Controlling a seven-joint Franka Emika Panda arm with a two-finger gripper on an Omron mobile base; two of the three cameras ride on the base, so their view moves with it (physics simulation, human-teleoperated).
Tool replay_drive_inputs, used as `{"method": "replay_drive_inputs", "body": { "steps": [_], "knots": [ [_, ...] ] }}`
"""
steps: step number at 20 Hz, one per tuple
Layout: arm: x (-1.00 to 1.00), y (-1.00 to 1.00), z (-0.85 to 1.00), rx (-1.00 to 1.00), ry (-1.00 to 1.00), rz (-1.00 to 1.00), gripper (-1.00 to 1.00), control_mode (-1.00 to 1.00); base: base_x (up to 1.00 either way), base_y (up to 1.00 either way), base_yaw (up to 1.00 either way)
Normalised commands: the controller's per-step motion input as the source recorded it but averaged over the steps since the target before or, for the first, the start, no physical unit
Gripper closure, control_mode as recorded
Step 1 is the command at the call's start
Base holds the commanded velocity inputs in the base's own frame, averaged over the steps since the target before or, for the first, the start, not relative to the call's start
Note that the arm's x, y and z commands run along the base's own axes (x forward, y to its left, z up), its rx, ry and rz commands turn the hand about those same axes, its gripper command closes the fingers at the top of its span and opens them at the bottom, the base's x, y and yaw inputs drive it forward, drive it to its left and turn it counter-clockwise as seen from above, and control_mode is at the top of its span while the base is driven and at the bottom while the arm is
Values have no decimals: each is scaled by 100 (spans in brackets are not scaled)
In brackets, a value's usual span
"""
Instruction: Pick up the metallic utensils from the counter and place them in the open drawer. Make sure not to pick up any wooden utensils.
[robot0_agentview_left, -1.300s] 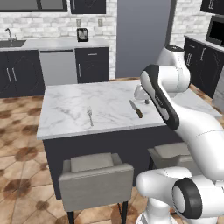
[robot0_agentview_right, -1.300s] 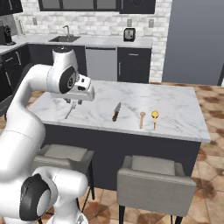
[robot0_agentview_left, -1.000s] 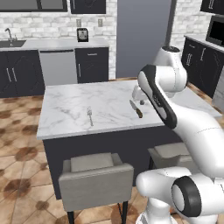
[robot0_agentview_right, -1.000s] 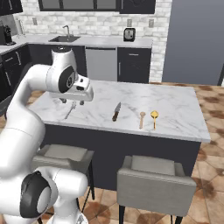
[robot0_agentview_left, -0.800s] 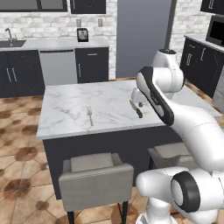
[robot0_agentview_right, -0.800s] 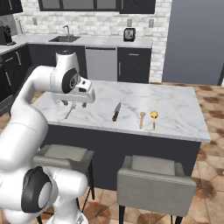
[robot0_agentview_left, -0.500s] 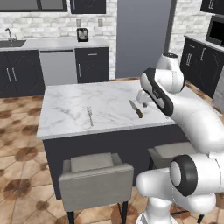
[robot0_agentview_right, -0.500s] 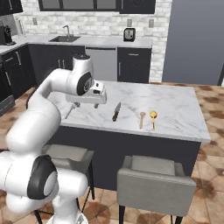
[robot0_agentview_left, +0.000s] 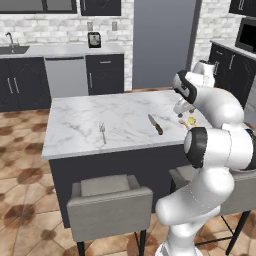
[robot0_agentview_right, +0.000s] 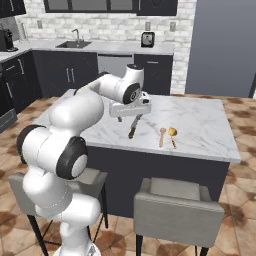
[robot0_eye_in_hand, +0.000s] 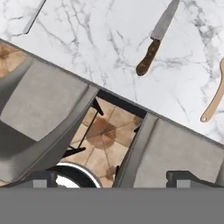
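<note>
The gripper (robot0_eye_in_hand: 111, 177) hangs with its two dark fingertips (robot0_eye_in_hand: 41, 178) spread wide and nothing between them. Straight under the gap between the tips lie the patterned floor tiles and two grey stools (robot0_eye_in_hand: 48, 109), one under each tip. Beyond the tips, past the dark counter edge, the knife (robot0_eye_in_hand: 158, 37) lies flat on the white marble counter (robot0_eye_in_hand: 109, 39), its brown handle pointing back toward the fingers and its silver blade away. Off to the side of the knife, farther from the gap, the pale handle of a wooden spoon (robot0_eye_in_hand: 213, 98) rests on the marble. In the left base view the gripper (robot0_agentview_left: 183, 107) hovers above the counter near the knife (robot0_agentview_left: 155, 124), while the fork (robot0_agentview_left: 102, 132) lies well apart from the fingers, toward the counter's other end
</note>
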Motion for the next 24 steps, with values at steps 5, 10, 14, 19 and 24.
{"method": "replay_drive_inputs", "body": {
  "steps": [5, 10, 14, 19, 24],
  "knots": [
    [72, -8, -11, -1, 0, 18, -100, -100, 0, 0, 0],
    [24, 11, -66, -7, 0, 17, -100, -100, 0, 0, 0],
    [0, 14, -100, -7, 0, 17, -100, -100, 0, 0, 0],
    [5, 4, -69, -2, 0, 16, -100, -100, 0, 0, 0],
    [5, 4, -40, 0, -10, 15, -100, -100, 0, 0, 0]
  ]
}}
